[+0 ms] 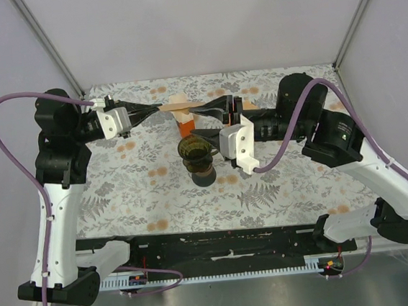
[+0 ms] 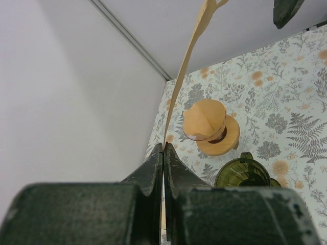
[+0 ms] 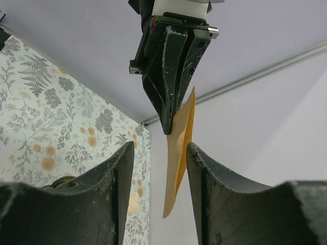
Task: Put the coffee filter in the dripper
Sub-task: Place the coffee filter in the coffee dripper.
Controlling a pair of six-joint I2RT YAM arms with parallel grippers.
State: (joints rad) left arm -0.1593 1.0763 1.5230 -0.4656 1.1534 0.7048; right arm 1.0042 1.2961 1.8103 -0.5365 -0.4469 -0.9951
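A tan paper coffee filter (image 1: 178, 104) hangs in the air above the back of the table, pinched flat in my left gripper (image 1: 159, 109), which is shut on it. In the left wrist view the filter (image 2: 186, 66) rises edge-on from the shut fingertips (image 2: 163, 146). My right gripper (image 1: 202, 110) is open, its fingers on either side of the filter's free end (image 3: 179, 153); I cannot tell if they touch it. The green glass dripper (image 1: 194, 149) sits on a dark server (image 1: 204, 173) below, and also shows in the left wrist view (image 2: 242, 174).
An orange wooden filter holder (image 1: 186, 128) with folded filters stands just behind the dripper; it also shows in the left wrist view (image 2: 210, 127). White walls enclose the floral table (image 1: 300, 180) at back and sides.
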